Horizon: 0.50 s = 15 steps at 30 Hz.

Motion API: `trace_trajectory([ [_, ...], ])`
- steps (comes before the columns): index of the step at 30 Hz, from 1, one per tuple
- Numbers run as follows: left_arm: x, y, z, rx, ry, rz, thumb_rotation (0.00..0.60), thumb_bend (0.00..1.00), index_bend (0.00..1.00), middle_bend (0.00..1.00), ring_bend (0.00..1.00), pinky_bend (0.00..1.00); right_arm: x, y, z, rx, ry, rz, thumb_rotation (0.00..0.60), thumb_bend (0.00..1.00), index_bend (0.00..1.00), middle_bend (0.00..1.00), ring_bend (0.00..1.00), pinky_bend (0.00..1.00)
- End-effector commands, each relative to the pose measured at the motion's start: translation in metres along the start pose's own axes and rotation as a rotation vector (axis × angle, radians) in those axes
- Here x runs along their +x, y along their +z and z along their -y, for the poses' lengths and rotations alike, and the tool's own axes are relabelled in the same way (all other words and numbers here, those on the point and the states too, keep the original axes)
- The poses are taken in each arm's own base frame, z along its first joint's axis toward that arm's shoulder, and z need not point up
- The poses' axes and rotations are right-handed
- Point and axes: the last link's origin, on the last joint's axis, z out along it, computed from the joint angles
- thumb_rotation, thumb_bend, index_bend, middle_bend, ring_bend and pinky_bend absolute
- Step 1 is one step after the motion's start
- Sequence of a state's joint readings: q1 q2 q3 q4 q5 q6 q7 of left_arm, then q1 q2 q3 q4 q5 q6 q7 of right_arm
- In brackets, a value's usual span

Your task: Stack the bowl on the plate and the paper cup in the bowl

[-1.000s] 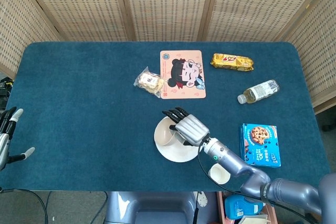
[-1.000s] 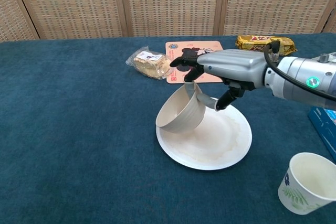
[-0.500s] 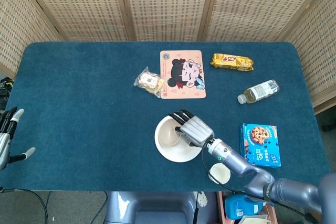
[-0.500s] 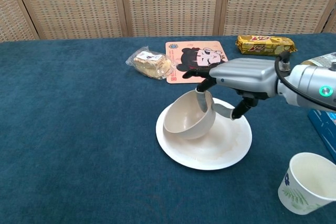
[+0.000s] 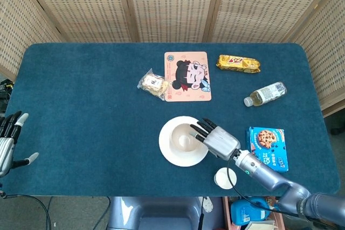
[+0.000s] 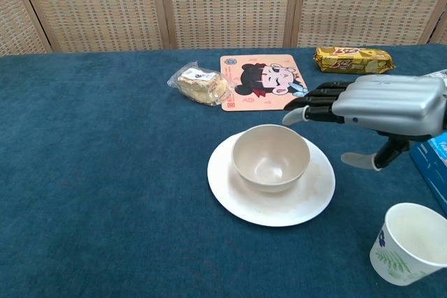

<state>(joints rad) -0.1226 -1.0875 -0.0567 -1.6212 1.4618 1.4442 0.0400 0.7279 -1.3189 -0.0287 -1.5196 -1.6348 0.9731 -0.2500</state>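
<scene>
A cream bowl (image 6: 271, 158) (image 5: 183, 139) stands upright on the white plate (image 6: 244, 200) (image 5: 167, 152) near the table's front middle. My right hand (image 6: 380, 106) (image 5: 218, 139) hovers just right of the bowl, fingers spread and holding nothing. The paper cup (image 6: 410, 242) (image 5: 225, 178) stands upright at the front right edge, in front of that hand. My left hand (image 5: 8, 144) hangs open at the far left edge, away from everything.
A cartoon mat (image 5: 187, 76) and a wrapped pastry (image 5: 153, 84) lie behind the plate. A yellow snack bar (image 5: 237, 63), a small bottle (image 5: 264, 94) and a blue cookie box (image 5: 267, 148) occupy the right side.
My right hand has set the tilted bowl down upright on the plate, let go of it and drawn back to the right with fingers spread.
</scene>
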Motion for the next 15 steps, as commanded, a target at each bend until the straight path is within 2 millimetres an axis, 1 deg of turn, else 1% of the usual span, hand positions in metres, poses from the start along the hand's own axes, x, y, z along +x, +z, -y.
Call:
trace_trajectory([
  [1, 0.0, 0.0, 0.0, 0.001, 0.0, -0.003, 0.6, 0.0, 0.0, 0.0, 0.0, 0.0, 0.01, -0.017, -0.001, -0.008, -0.01, -0.056, 0.6, 0.27, 0.0, 0.0, 0.0, 0.0],
  [4, 0.0, -0.001, 0.0, 0.003, 0.0, -0.003, 0.6, 0.0, 0.0, 0.0, 0.0, 0.0, 0.018, -0.032, -0.004, -0.015, -0.002, -0.08, 0.6, 0.23, 0.0, 0.0, 0.0, 0.0],
  [8, 0.0, -0.002, -0.001, -0.003, 0.005, -0.002, 0.6, 0.0, 0.0, 0.0, 0.0, 0.0, 0.023, -0.056, -0.011, 0.01, -0.03, -0.066, 0.6, 0.23, 0.01, 0.0, 0.0, 0.0],
  [11, 0.0, -0.002, -0.002, -0.008, 0.013, -0.005, 0.6, 0.0, 0.0, 0.0, 0.0, 0.0, 0.02, -0.074, -0.019, 0.054, -0.114, -0.059, 0.6, 0.22, 0.05, 0.0, 0.0, 0.0],
  [15, -0.001, -0.002, -0.003, -0.006, 0.017, -0.003, 0.6, 0.0, 0.0, 0.0, 0.0, 0.0, 0.01, -0.103, -0.022, 0.098, -0.099, -0.044, 0.6, 0.22, 0.08, 0.0, 0.0, 0.0],
])
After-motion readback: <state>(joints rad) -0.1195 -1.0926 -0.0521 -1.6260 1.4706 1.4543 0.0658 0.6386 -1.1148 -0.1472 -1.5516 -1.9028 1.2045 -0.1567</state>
